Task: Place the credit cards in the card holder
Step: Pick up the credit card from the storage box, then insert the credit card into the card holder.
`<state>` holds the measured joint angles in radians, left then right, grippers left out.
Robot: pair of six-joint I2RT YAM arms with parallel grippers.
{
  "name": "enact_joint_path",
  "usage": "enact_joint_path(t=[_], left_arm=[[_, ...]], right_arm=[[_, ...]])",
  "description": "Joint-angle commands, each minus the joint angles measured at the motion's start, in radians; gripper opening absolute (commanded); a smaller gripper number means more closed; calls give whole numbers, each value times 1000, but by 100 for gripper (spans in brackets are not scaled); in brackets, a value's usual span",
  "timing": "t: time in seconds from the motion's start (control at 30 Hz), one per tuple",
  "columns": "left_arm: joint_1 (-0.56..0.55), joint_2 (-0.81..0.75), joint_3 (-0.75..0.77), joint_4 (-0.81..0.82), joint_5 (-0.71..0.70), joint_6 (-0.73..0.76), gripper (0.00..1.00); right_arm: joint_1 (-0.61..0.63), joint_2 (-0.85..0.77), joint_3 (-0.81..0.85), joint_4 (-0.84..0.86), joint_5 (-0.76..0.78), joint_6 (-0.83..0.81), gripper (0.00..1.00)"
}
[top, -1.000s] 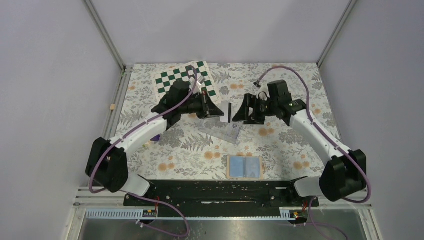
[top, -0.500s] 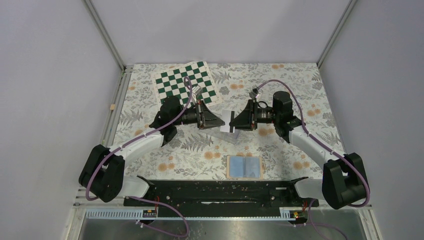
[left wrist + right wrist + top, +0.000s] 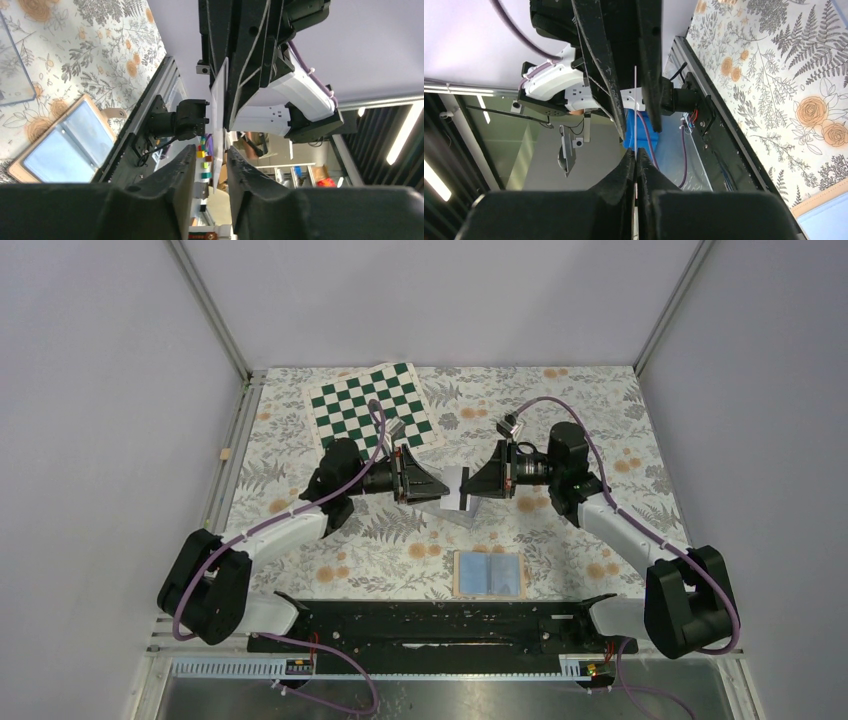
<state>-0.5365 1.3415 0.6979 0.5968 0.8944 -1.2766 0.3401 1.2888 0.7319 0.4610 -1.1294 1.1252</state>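
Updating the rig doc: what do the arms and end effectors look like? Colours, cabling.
The arms match: left arm and right arm have white links with chunky black joint housings. A purple cable loops loosely along each. Left end effector and right end effector are black, each with two tapered fingers. No markings or sleeves visible.

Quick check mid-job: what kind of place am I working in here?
Probably a robotics lab cell: a floral-covered table walled in by plain panels on aluminium posts, a checkerboard sheet on it, and ceiling strip lights beyond in the left wrist view.
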Motion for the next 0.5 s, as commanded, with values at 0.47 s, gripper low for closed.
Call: enact_joint_path(t=[0.47], left_arm=[[-112, 0, -73, -511, -300, 274, 47]], right_arm=[[-141, -220, -224, -898, 344, -700, 0]])
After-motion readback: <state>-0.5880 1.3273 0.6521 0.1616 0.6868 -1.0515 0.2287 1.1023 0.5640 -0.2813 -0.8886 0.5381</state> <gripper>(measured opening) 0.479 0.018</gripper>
